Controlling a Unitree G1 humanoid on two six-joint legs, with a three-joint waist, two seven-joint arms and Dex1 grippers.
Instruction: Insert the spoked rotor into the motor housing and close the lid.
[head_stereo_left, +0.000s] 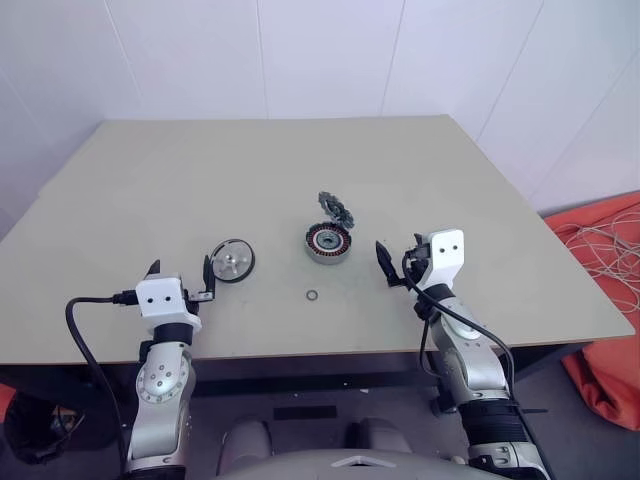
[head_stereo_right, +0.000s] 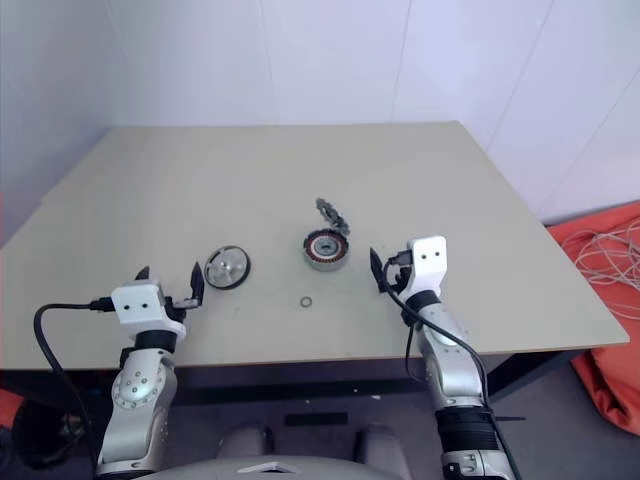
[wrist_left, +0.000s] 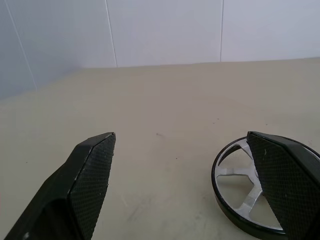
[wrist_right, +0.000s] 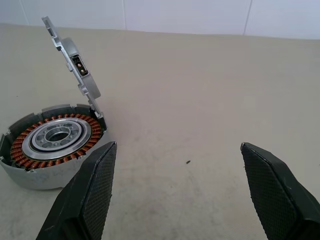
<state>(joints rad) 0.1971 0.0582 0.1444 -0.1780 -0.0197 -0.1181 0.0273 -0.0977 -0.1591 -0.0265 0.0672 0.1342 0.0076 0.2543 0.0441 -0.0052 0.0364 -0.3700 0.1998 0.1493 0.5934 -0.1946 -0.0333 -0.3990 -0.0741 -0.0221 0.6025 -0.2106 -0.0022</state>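
Observation:
The motor housing (head_stereo_left: 329, 242), a round grey cup with copper windings and a pale centre, sits mid-table. The lid stands tilted on edge just behind it, touching its far rim; it also appears in the right wrist view (wrist_right: 75, 62). The spoked rotor, a black-rimmed disc with silver spokes, lies flat to the left. My left gripper (head_stereo_left: 180, 272) hovers open just short of the rotor, whose rim (wrist_left: 235, 192) is partly hidden by one finger. My right gripper (head_stereo_left: 397, 264) is open and empty, to the right of the housing (wrist_right: 52, 145).
A tiny thin metal ring (head_stereo_left: 312, 296) lies on the table (head_stereo_left: 250, 170) in front of the housing. White walls close in behind the table. Orange cloth with pale cables (head_stereo_left: 610, 250) lies on the floor past the right edge.

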